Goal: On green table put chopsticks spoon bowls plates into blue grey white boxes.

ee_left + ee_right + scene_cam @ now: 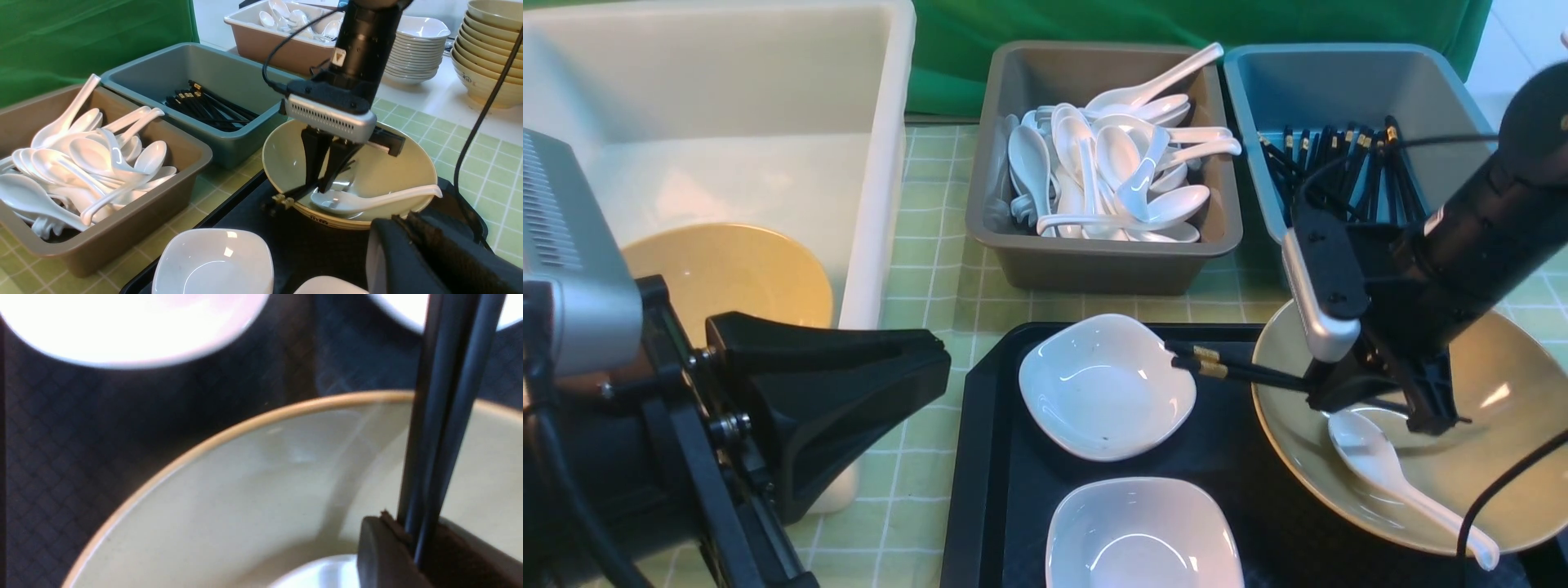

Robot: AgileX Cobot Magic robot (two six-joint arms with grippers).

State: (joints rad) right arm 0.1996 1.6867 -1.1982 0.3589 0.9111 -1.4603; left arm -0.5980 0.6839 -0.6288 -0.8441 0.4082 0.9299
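And here the right gripper (412, 535) is pinching a pair of black chopsticks (1217, 367) over the tan-yellow bowl (1486, 465), where a white soup spoon (1380, 465) lies with its handle across the rim; the left gripper (939, 351) has its fingers pressed together, and there are two white dishes (1107, 388) on the black tray (988, 457), spoons filling the grey bin (1111, 265), more chopsticks in the blue bin (1339, 73), another bowl (735, 273) in the milky-white tub (727, 82)
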